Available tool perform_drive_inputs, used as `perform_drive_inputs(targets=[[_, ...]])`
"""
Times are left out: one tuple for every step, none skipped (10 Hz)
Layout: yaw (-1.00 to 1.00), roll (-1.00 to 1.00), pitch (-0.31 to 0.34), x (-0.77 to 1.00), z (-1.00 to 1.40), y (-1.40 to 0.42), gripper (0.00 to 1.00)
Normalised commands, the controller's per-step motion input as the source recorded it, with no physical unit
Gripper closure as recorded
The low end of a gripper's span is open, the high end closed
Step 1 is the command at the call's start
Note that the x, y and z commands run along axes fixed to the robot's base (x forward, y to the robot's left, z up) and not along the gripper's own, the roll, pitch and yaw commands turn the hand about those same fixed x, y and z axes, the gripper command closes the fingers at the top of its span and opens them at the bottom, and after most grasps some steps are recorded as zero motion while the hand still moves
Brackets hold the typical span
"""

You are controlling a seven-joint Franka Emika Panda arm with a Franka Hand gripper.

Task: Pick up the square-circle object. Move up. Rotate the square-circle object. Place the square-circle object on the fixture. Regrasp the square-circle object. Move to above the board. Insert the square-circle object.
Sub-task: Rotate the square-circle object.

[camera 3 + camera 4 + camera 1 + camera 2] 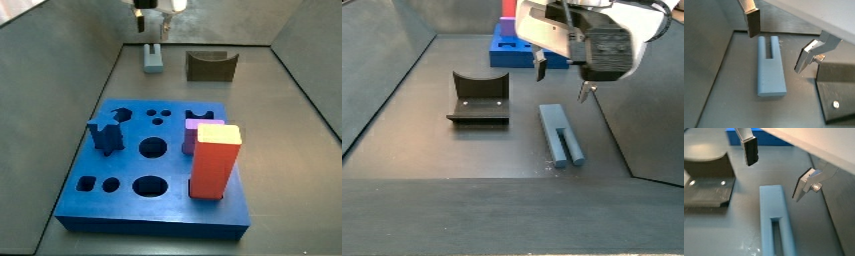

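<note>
on the dark floor near the back wall, one square-circle object is lying flat, a pale grey-blue square bar with a slot cut into one end. the tool is hovering just above it, its two fingers spread wide and gripping nothing. one fixture is sitting beside the bar, apart. one board is lying well away, leaving open floor between.

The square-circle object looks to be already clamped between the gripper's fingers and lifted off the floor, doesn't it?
Not quite: the square-circle object lies flat on the floor, ungrasped. The gripper hovers open above it, fingers clear of the peg, as a side view shows.
</note>
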Motion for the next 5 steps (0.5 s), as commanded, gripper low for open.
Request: perform_drive_inputs(targets=[[1.0,0.0,-0.004,0.03,-0.04,0.0,0.0],[1.0,0.0,-0.004,0.03,-0.04,0.0,0.0],[1.0,0.0,-0.005,0.03,-0.04,0.0,0.0],[1.0,0.0,-0.005,0.03,-0.04,0.0,0.0],[1.0,0.0,-0.006,0.03,-0.04,0.0,0.0]])
